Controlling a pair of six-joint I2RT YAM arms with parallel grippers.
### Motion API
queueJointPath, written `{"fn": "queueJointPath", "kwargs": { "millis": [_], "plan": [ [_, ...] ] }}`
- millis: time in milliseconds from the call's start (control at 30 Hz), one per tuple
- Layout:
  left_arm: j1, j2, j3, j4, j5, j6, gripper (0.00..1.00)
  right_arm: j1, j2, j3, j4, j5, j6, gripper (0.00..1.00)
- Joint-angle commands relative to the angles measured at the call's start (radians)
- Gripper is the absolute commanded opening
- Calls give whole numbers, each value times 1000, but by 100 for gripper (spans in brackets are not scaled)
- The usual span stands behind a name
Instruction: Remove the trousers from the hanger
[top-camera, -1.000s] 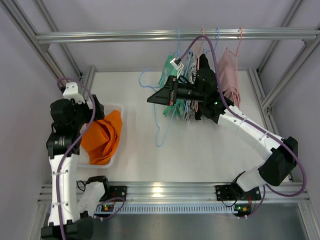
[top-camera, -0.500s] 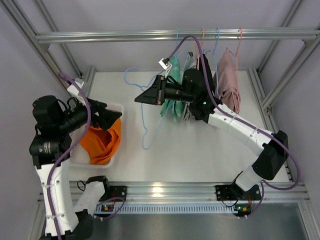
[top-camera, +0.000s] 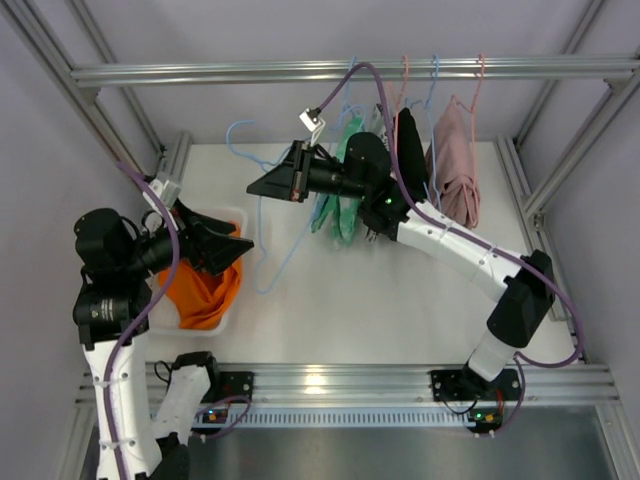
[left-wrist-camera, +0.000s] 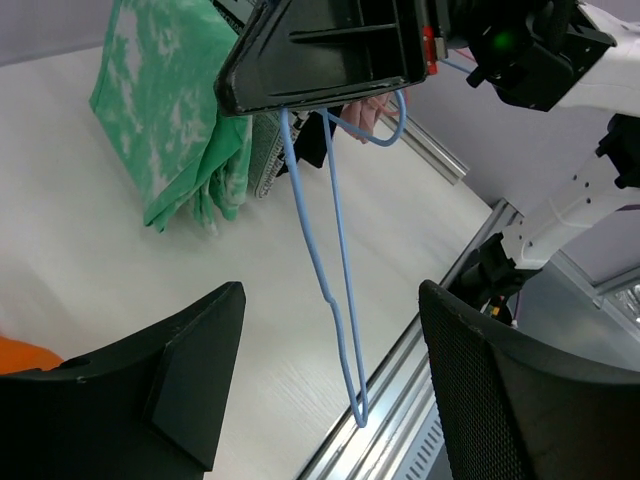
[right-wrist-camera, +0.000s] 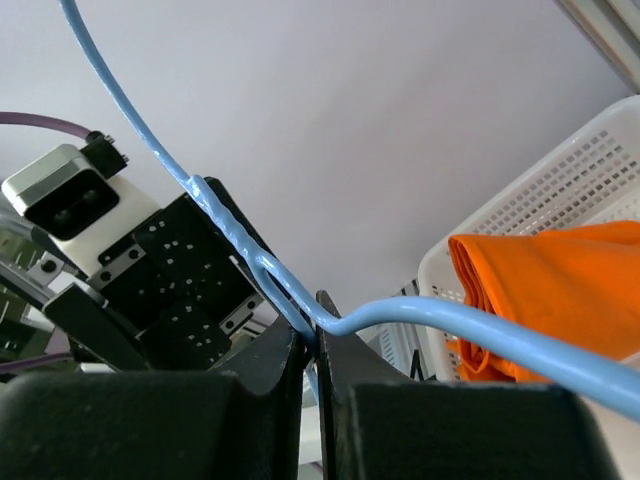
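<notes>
Hanger (right-wrist-camera: 225, 215) and right gripper (top-camera: 260, 187) had shifted farther left than a second before, fingers clamped on the blue wire. Left gripper (top-camera: 233, 245) had lifted off the trousers (top-camera: 203, 292) (heaped in the white basket (top-camera: 228, 211)), fingers spread, pointing rightward.

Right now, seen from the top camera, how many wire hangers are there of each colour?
Light-blue wire hangers: 3, counting the hanger in the right gripper; the others hook on the rail
Pink wire hangers: 2, both on the rail
Total: 5
</notes>
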Motion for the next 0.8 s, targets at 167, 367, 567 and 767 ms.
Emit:
{"fn": "queueJointPath", "kwargs": {
  "millis": [167,367,567,767],
  "plan": [
    [4,-22,-119,356,41,-242,73,58,-21,95,80,-4,-13,0],
    [4,-66,-125,383,67,-238,83,61,-42,110,60,-2,-11,0],
    [4,-94,-127,415,57,-293,84,61,-62,89,67,-5,27,0],
    [4,-43,-147,442,34,-341,70,59,-47,123,86,-10,49,0]
  ]
}}
